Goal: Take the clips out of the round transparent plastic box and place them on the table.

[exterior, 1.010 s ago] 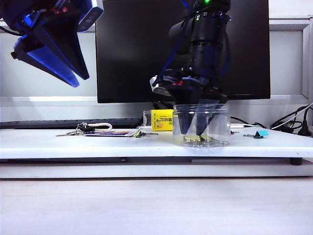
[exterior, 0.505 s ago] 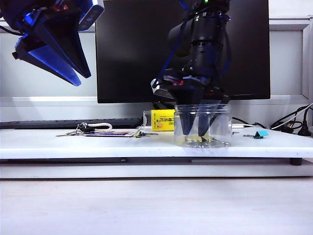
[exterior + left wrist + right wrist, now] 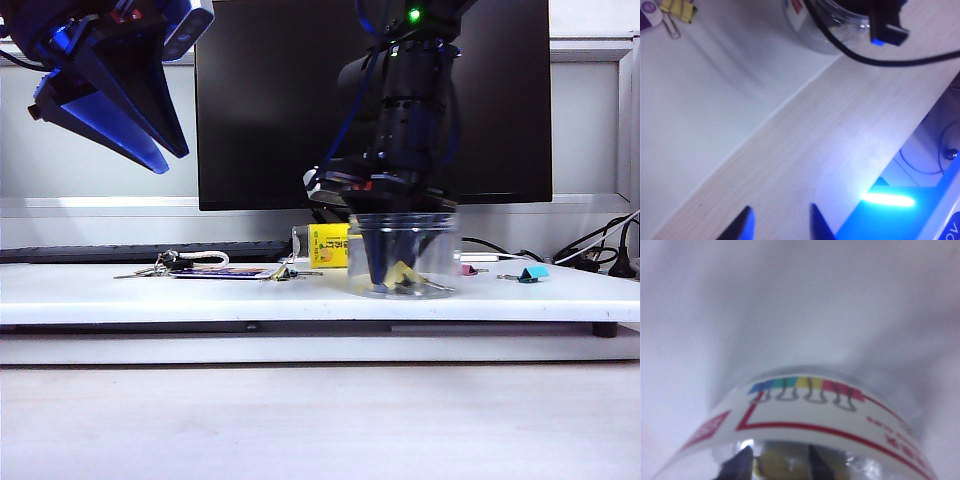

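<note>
The round transparent plastic box (image 3: pixel 430 245) stands on the white table (image 3: pixel 100 295), right of centre. My right gripper (image 3: pixel 395 275) reaches down into it, closing on a yellow clip (image 3: pixel 404 271) that is tipped up off the bottom. The right wrist view shows the box's labelled wall (image 3: pixel 810 415), with the right gripper (image 3: pixel 779 462) around the yellow clip (image 3: pixel 772 462). Another yellow clip (image 3: pixel 283 272) and a small pink clip (image 3: pixel 467 270) lie on the table. My left gripper (image 3: pixel 150 140) hangs open, high at the left; in its wrist view the left gripper (image 3: pixel 781 222) holds nothing.
A black monitor (image 3: pixel 280 100) stands behind the table. Keys and a card (image 3: pixel 185 266) lie left of centre. A clear bottle with a yellow label (image 3: pixel 325 245) sits behind the box, a teal clip (image 3: pixel 537 272) to its right, and cables (image 3: pixel 600 255) beyond.
The right gripper's jaws have narrowed inside the box and the yellow clip has tipped up between them. The box has slid slightly left. The left gripper has stayed put.
</note>
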### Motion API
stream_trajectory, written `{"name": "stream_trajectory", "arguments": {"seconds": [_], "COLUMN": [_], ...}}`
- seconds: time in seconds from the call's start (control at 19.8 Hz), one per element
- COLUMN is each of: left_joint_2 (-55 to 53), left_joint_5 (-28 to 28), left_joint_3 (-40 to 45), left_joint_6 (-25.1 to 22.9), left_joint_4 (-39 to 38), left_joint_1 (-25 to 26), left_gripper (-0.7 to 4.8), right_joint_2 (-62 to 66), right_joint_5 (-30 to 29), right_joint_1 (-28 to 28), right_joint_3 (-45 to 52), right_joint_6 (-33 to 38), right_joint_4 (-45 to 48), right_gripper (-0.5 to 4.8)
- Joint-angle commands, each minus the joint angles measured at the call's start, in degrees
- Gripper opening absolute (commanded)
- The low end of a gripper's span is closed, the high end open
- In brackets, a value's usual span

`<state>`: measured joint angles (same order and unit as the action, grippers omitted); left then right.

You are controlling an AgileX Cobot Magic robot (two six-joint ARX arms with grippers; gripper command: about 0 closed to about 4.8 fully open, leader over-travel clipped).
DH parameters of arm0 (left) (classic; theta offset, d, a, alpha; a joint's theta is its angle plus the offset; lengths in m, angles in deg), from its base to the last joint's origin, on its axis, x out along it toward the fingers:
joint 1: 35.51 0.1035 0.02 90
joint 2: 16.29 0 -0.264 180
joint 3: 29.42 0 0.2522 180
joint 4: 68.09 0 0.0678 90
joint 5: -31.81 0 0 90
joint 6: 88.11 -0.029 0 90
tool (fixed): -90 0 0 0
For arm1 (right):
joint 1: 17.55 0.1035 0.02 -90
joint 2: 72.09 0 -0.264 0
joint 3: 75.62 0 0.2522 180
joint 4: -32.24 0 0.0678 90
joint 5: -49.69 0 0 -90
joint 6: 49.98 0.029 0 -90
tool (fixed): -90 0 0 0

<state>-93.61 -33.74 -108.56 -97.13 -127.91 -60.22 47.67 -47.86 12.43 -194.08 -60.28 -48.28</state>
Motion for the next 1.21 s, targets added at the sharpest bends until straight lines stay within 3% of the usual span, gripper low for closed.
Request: {"name": "stream_trajectory", "arguments": {"seconds": [0.05,0.3,0.35,0.4,0.45,0.71,1.21], "left_joint_2": [0.33,0.33,0.33,0.33,0.33,0.33,0.33], "left_joint_5": [0.20,0.20,0.20,0.20,0.22,0.22,0.22], "left_joint_3": [0.02,0.02,0.02,0.02,0.02,0.02,0.02], "left_joint_6": [-0.02,-0.02,-0.02,-0.02,-0.02,-0.02,-0.07], "left_joint_4": [0.55,0.92,0.94,0.96,1.01,1.07,1.18], "left_joint_1": [0.02,0.02,0.02,0.02,0.02,0.02,0.02], "left_gripper": [1.52,1.52,1.52,1.52,1.52,1.52,1.52], "right_joint_2": [1.03,1.03,1.03,1.03,1.03,1.31,4.81], "right_joint_5": [-1.14,-1.55,-1.53,-1.55,-1.60,-4.59,-1.29], "right_joint_1": [-0.33,-0.98,-1.01,-1.05,-1.05,-1.05,-1.09], "right_joint_3": [-4.74,-7.37,-7.37,-7.37,-7.37,-7.34,-7.32], "right_joint_6": [0.37,1.31,1.29,1.29,1.29,1.33,1.33], "right_joint_4": [-0.24,-2.29,-3.17,-4.20,-4.61,-4.94,-6.43], "right_gripper": [1.03,1.08,1.31,1.91,2.03,2.03,2.03]}}
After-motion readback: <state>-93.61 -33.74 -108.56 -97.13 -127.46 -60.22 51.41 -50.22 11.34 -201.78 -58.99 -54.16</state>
